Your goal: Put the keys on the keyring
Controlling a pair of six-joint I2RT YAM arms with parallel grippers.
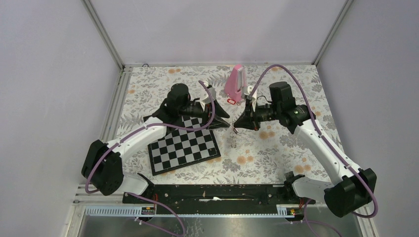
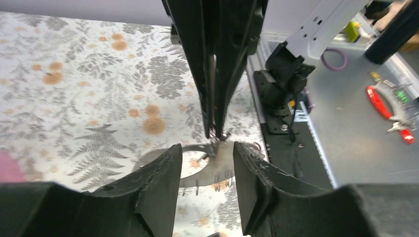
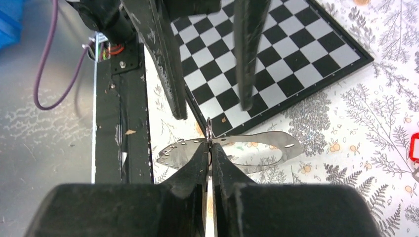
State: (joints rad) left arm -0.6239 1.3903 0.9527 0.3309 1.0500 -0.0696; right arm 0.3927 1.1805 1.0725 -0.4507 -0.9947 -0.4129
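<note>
None of the keys was on the keyring (image 3: 276, 140) that I could see, so the job looked barely begun. The pale loop was up off the flowered tabletop (image 1: 276, 158), hanging between the two arms just past the corner of the chessboard (image 1: 183, 148). The right claw (image 3: 209, 148) was clenched on its near edge, jaws pressed together with only a thin sliver between them. The left claw (image 2: 206, 148) faced it with its jaws apart, grasping nothing. The loop lay beyond its fingertips, and I couldn't tell whether it touched either one. The red key (image 1: 230, 101) lay on the tabletop at the foot of the pink metronome (image 1: 235, 81), apart from the loop and in nobody's grip. To my eye, both keys were left to be fetched and threaded.

Counted: one keyring, one red key, one metronome, one chessboard, two claws. The second, dark metal key I couldn't pick out. A small dark thing at the right claw's tips may have been it, but it was too small to say.
</note>
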